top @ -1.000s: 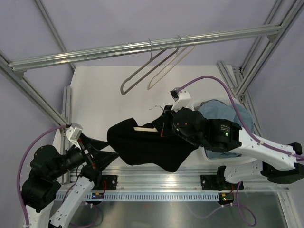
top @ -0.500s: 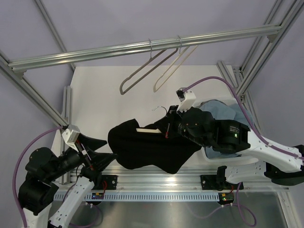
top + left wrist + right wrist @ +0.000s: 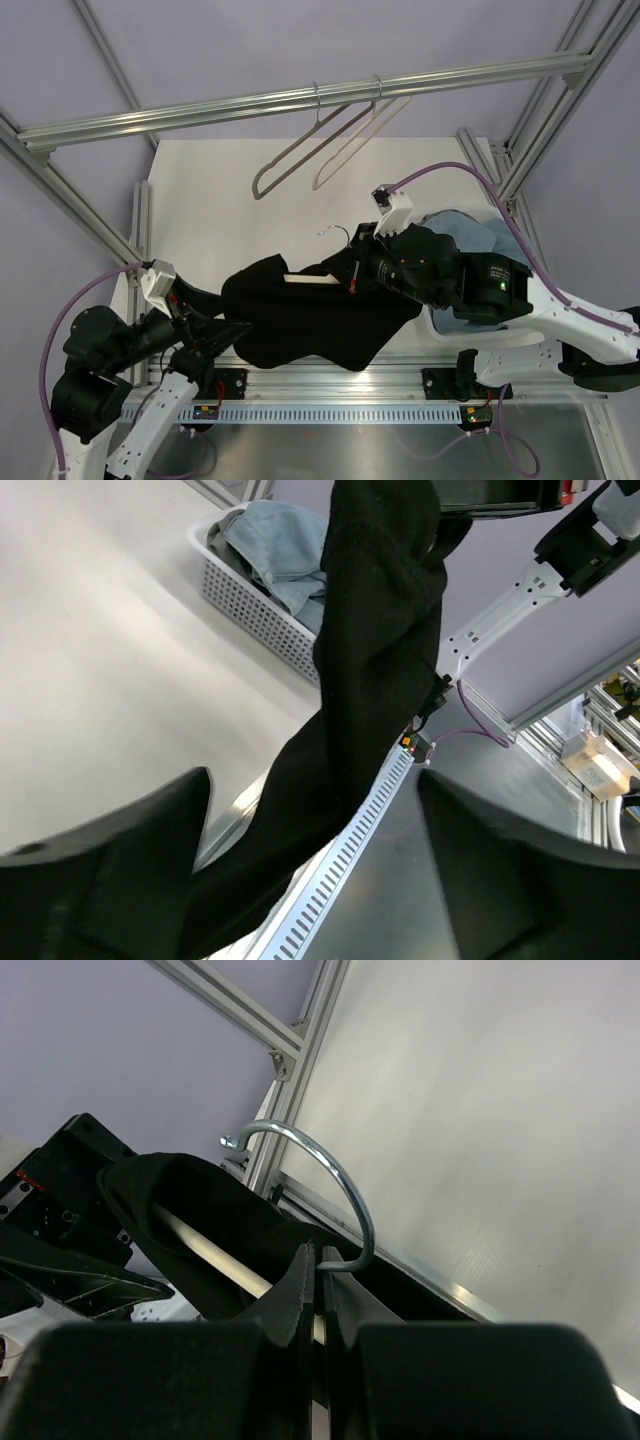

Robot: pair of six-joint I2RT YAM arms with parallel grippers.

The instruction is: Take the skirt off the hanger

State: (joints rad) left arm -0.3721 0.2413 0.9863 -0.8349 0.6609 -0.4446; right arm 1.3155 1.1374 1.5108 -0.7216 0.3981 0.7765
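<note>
Clamped on the neck of the hanger (image 3: 308, 281) just below its wire hook (image 3: 361, 1208), the right gripper (image 3: 318, 1272) holds the skirt (image 3: 310, 320) up over the middle of the tabletop. Toward the near-left corner, the left gripper (image 3: 312, 780) has its fingers spread wide on either side of the dark hem and is not pinching it. The skirt is not yet off the hanger. The next move likely calls for those fingers to close on the fabric and draw it off the bar.

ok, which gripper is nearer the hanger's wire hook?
Right. The right gripper clamps the hanger just below the wire hook; the left gripper is at the skirt's opposite end, open.
</note>
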